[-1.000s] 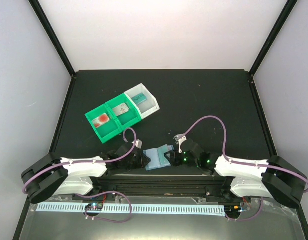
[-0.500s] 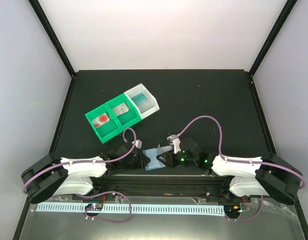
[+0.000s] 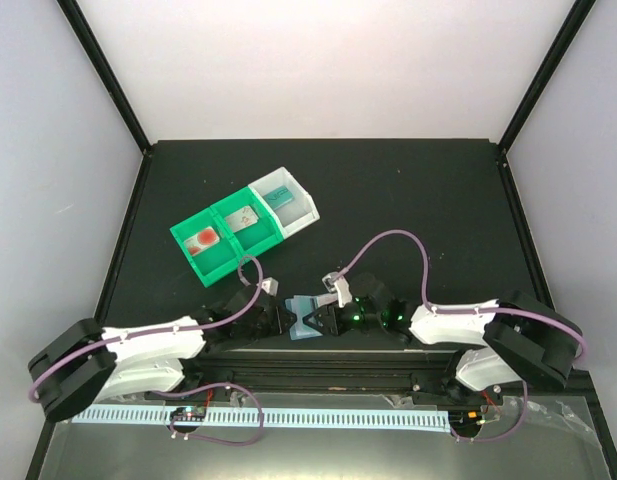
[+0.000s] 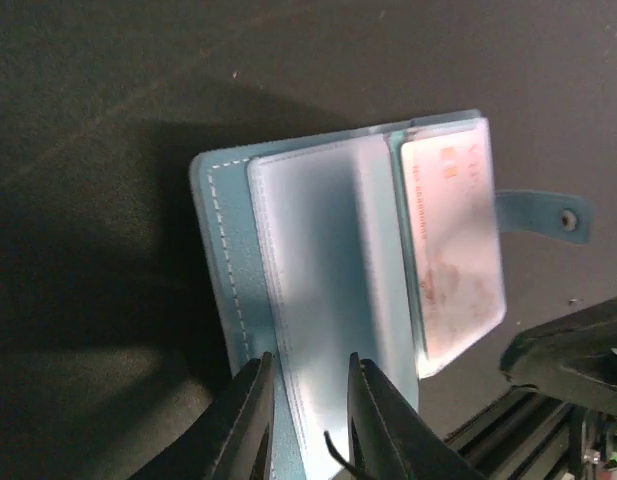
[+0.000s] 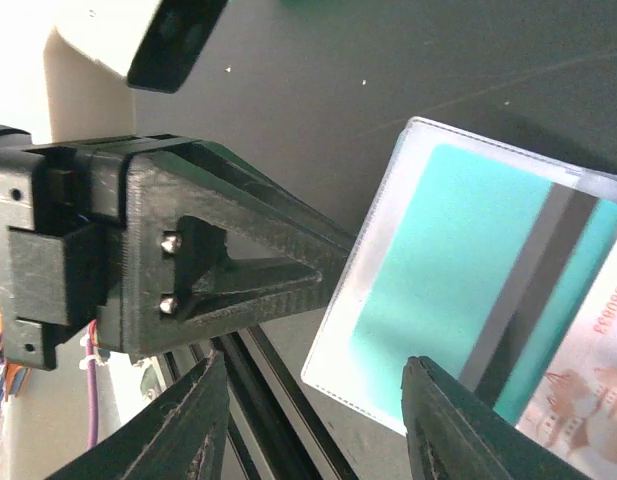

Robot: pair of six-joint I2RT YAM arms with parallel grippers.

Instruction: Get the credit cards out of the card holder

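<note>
the card holder (image 4: 223, 260) is open like a book near the front edge of the surface (image 3: 418, 200), between the two arms. i cannot tell whether it rests on the surface or hangs just above it. a teal card (image 5: 458, 270) sits in one translucent sleeve and a pale card (image 4: 453, 250) with reddish print sits in the sleeve beside it. neither is out yet.

the left gripper (image 4: 308, 378) is slightly open at the holder's lower edge, pinching nothing. the right gripper (image 5: 316, 385) is spread. a corner of the teal card's sleeve lies between its fingers, and neither finger touches it.

the step in hand looks like the first grasp on the teal card. it would go best if the right fingers caught the card's own edge at the pocket mouth. closing on sleeve and card together would likely only tug the holder. the pull should run straight along the pocket, with a left pinch held firm against it.

the two grippers are very close, so a knock between them is the main risk. the holder's strap (image 4: 548, 215) sticks out on the right gripper's side and could snag. the green tray (image 3: 213, 262) and white tray (image 3: 306, 205) sit side by side, farther back on the left, and are out of the way.
</note>
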